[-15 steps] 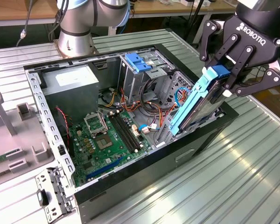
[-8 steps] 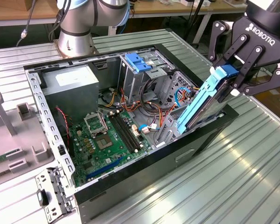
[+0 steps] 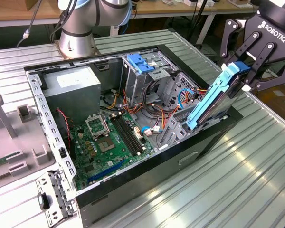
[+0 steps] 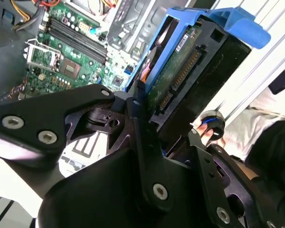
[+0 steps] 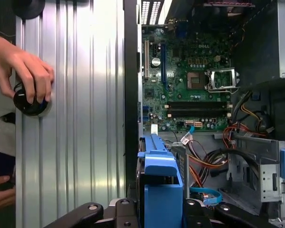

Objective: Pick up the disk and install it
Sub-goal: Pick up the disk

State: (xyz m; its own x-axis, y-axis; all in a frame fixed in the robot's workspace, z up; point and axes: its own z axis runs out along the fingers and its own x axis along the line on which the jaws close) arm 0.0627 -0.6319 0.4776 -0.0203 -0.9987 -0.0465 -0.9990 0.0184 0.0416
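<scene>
Gripping the disk [image 3: 214, 97] at its top — jaws closed on it, tilted above the case [image 3: 194, 153].

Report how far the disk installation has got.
Done: the flat black disk in bright blue plastic rails is picked up. In hand: the black gripper clamps its upper end; it hangs tilted, lower end at the rim of the open grey computer case. Left: it is not yet seated inside.
</scene>
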